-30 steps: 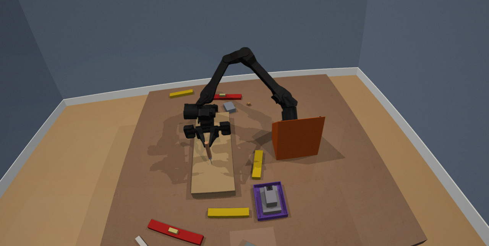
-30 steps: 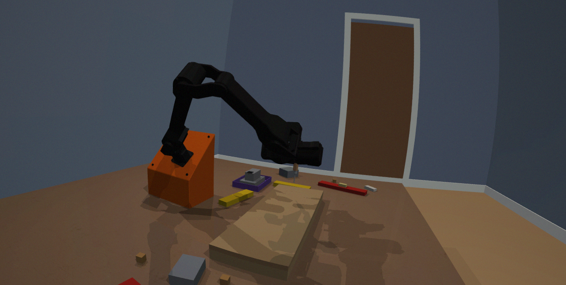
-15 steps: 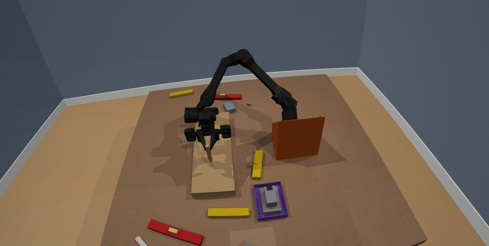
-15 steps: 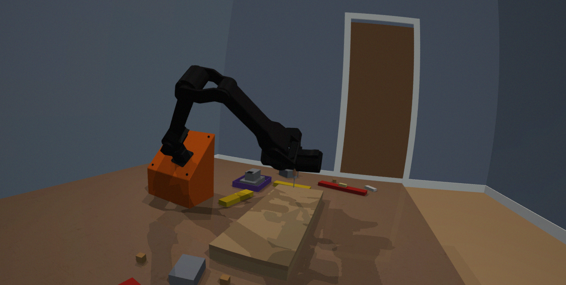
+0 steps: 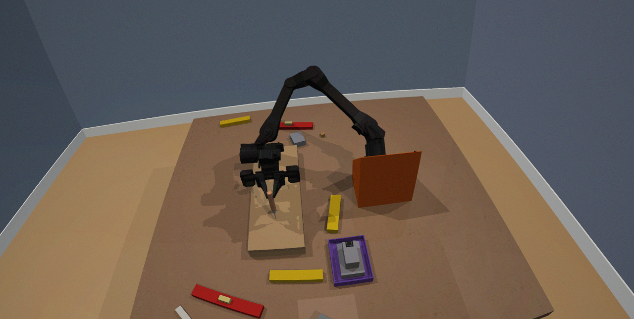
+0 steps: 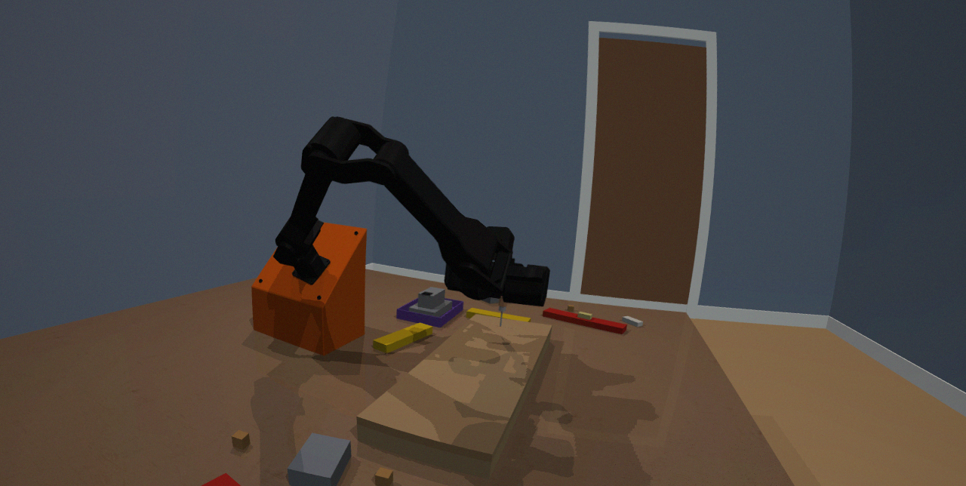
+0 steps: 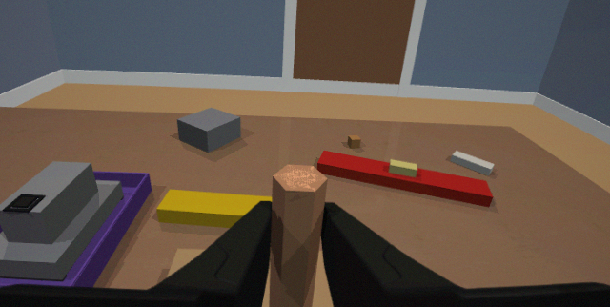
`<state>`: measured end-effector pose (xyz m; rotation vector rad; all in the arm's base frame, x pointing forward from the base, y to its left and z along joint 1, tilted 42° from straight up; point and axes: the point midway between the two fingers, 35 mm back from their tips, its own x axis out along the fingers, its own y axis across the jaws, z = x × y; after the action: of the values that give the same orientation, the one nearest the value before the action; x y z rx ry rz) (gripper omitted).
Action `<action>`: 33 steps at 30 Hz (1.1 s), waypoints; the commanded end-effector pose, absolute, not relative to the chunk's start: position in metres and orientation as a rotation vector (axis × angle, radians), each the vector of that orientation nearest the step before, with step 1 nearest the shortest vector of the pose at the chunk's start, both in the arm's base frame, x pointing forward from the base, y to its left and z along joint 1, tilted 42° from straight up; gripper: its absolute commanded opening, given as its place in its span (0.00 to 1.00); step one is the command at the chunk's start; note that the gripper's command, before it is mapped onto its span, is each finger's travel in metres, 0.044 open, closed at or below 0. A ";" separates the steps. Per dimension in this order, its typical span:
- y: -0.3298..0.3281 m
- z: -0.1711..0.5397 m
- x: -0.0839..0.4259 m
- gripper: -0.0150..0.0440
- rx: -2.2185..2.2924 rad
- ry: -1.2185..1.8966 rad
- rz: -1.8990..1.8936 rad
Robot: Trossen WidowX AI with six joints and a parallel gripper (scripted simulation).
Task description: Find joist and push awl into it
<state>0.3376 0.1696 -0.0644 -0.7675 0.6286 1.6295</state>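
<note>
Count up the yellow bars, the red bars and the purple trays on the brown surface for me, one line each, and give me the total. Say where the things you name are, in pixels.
Yellow bars (image 5: 235,121) (image 5: 334,213) (image 5: 295,275) (image 6: 403,339) (image 6: 499,315) (image 7: 205,208): 3
Red bars (image 5: 302,125) (image 5: 243,307) (image 6: 604,325) (image 6: 221,481) (image 7: 448,185): 2
Purple trays (image 5: 332,264) (image 6: 418,318) (image 7: 114,232): 1
Total: 6

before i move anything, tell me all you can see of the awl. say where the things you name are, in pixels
The awl (image 5: 271,202) (image 6: 501,314) (image 7: 298,240) has a faceted, wood-brown handle, flat and six-sided at its end, and a thin grey metal-looking shaft. It is shut between the gripper's fingers (image 5: 270,193), handle up and point down, roughly upright, over the floor panel (image 5: 275,237) (image 6: 429,413) (image 7: 183,261). Whether its tip touches the panel, I cannot tell.
</note>
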 end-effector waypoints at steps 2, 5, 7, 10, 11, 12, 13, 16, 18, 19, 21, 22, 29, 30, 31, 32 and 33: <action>0.166 -0.070 0.338 0.25 -0.763 0.622 1.634; 0.163 -0.073 0.339 0.25 -0.763 0.623 1.634; 0.160 -0.076 0.339 0.25 -0.763 0.623 1.634; 0.157 -0.080 0.340 0.25 -0.763 0.623 1.634; 0.156 -0.081 0.340 0.25 -0.763 0.623 1.634; 0.155 -0.082 0.340 0.25 -0.763 0.623 1.634; 0.154 -0.083 0.340 0.25 -0.763 0.623 1.634; 0.150 -0.087 0.341 0.25 -0.763 0.623 1.634; 0.149 -0.089 0.341 0.25 -0.763 0.623 1.634; 0.149 -0.089 0.341 0.25 -0.763 0.623 1.634; 0.149 -0.089 0.341 0.25 -0.763 0.623 1.634; 0.149 -0.089 0.341 0.25 -0.763 0.623 1.634; 0.149 -0.087 0.341 0.25 -0.762 0.622 1.631; 0.149 -0.087 0.341 0.25 -0.762 0.622 1.631; 0.149 -0.087 0.341 0.25 -0.762 0.622 1.631; 0.149 -0.087 0.341 0.25 -0.762 0.622 1.631; 0.149 -0.087 0.341 0.25 -0.762 0.622 1.631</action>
<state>0.3413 0.1494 -0.0874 -0.7616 0.6222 1.6316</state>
